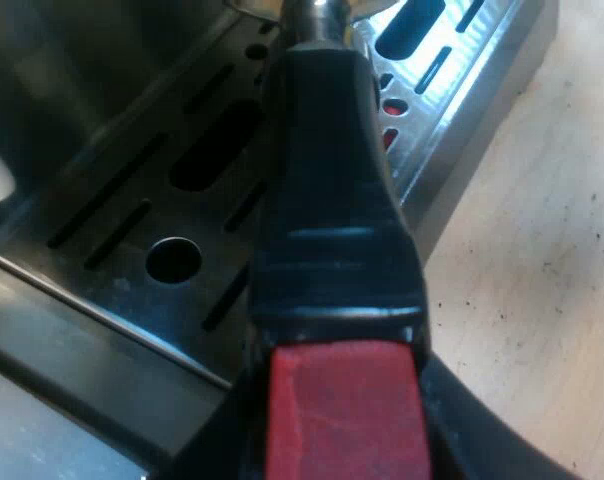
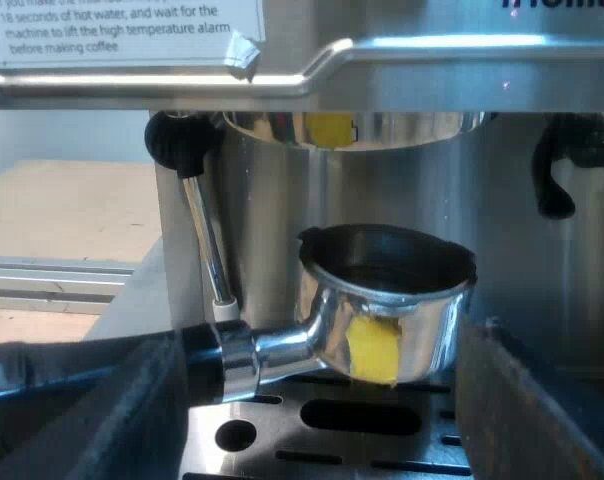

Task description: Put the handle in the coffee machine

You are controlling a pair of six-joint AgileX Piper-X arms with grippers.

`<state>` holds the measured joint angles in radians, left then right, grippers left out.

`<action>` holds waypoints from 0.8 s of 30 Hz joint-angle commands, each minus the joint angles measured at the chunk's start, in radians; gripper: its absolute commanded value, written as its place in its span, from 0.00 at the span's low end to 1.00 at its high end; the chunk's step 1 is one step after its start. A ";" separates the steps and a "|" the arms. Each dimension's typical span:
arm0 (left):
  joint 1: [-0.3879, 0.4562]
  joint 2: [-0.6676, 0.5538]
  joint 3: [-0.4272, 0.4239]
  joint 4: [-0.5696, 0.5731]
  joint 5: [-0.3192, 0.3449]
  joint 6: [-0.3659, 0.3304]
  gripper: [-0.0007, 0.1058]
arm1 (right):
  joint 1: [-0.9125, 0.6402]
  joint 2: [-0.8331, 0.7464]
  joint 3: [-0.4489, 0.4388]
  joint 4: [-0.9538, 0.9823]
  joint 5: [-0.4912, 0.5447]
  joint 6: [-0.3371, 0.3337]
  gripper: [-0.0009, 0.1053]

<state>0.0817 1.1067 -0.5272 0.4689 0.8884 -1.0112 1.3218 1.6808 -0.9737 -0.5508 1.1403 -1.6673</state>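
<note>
The metal holder [image 2: 387, 300] hangs level just under the espresso machine's [image 2: 402, 60] round brew head [image 2: 352, 125], its cup open upward and apart from the head. A yellow mark shows on the cup's side. Its dark handle [image 1: 332, 200] runs back over the slotted drip tray [image 1: 132, 200] and ends in red [image 1: 347, 410]. My left gripper [image 1: 342, 445] is shut on the handle at the red end, one black finger on each side. My right gripper [image 2: 322, 420] is open low before the drip tray [image 2: 382, 415], its fingers [image 2: 532, 400] wide apart and holding nothing.
A steam wand [image 2: 204, 240] with a black knob hangs from the machine beside the holder's neck. A black lever [image 2: 552, 170] sits at the machine's other side. Bare wooden table [image 1: 542, 250] lies beside the drip tray.
</note>
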 commanded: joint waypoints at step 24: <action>0.051 -0.004 -0.017 -0.127 0.026 -0.131 0.01 | -0.004 0.001 -0.001 -0.014 0.009 -0.013 0.57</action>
<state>0.1218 1.1099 -0.5297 0.3842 0.8764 -1.1247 1.3218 1.6808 -0.9737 -0.5508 1.1413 -1.6673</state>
